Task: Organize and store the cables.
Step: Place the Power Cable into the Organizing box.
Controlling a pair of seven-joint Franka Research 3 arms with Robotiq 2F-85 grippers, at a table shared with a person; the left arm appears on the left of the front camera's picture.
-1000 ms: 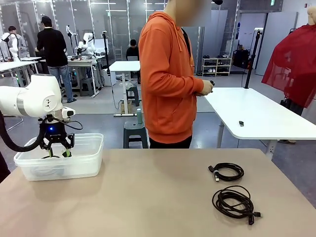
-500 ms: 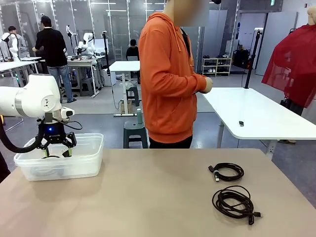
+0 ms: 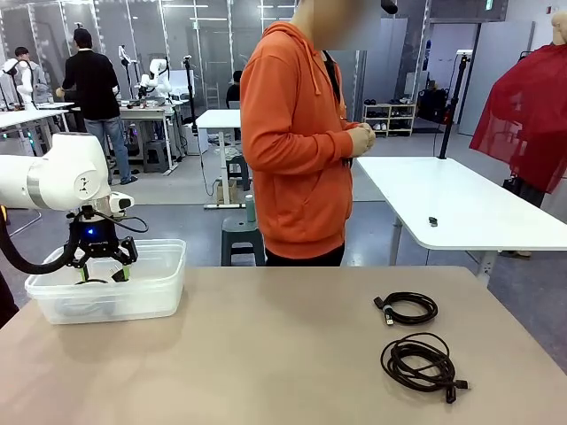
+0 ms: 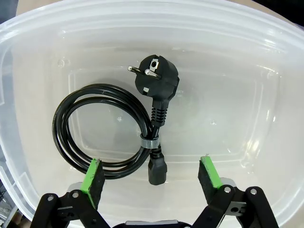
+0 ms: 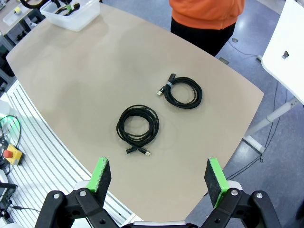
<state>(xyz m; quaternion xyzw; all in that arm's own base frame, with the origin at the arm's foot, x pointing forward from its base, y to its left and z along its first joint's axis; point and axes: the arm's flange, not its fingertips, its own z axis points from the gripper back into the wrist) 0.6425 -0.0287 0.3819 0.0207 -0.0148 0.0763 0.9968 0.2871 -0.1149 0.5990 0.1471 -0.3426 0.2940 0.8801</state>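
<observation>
We take this for a robotics lab in a large open hall. A white arm (image 3: 53, 177) is mounted at the left of the front view beside our tan table (image 3: 266, 354), and a red stop button (image 5: 10, 153) on a yellow box sits at the lower left of the right wrist view. Behind, across a grey floor (image 3: 177, 221), we see plain white tables (image 3: 461, 208) on metal legs, people (image 3: 93, 84) standing at benches in the upper left, a shelf rack (image 3: 388, 118) at the back, glass partitions (image 3: 213, 44) and strip lights (image 3: 186, 7) overhead.
</observation>
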